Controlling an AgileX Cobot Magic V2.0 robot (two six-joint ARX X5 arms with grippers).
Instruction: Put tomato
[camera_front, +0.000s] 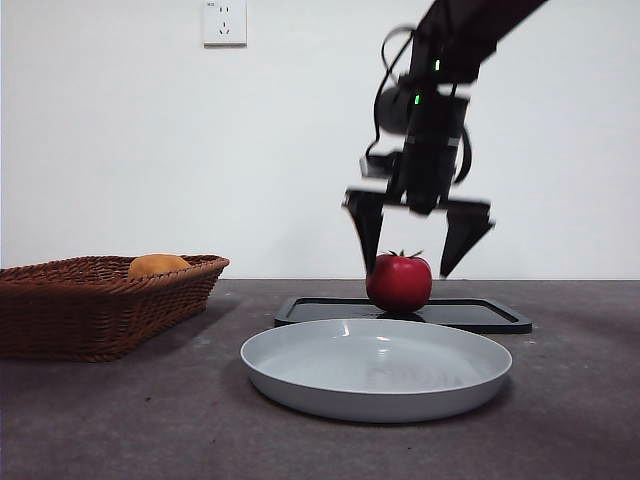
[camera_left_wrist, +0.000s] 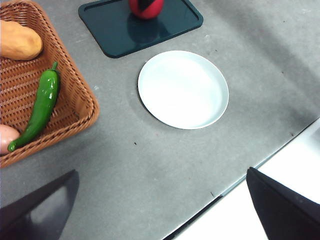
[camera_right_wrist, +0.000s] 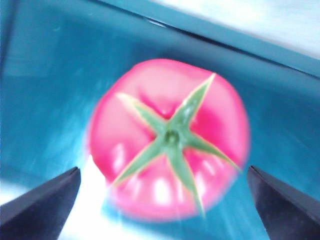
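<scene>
Right of centre in the front view, my right pincer (camera_front: 421, 238) hangs just above the tomato (camera_front: 399, 282), its two black jaws spread wide and holding nothing. One jaw tip sits beside the tomato's upper left, the other off to its upper right; I cannot tell whether either touches. The tomato stands upright on the dark tray (camera_front: 480, 314), stem up, behind the grey plate (camera_front: 376, 368) that fills the lower middle of the frame. In my right wrist view the tomato (camera_right_wrist: 169, 138) is blurred but lies between my jaws, its green star-shaped stem facing the camera.

My left pincer (camera_left_wrist: 162, 200) waits apart, jaws wide and empty, over the grey table (camera_left_wrist: 150, 165). At the left edge of its view the wicker basket (camera_left_wrist: 75, 100) holds a green pepper (camera_left_wrist: 42, 102) and an orange-yellow fruit (camera_left_wrist: 17, 41).
</scene>
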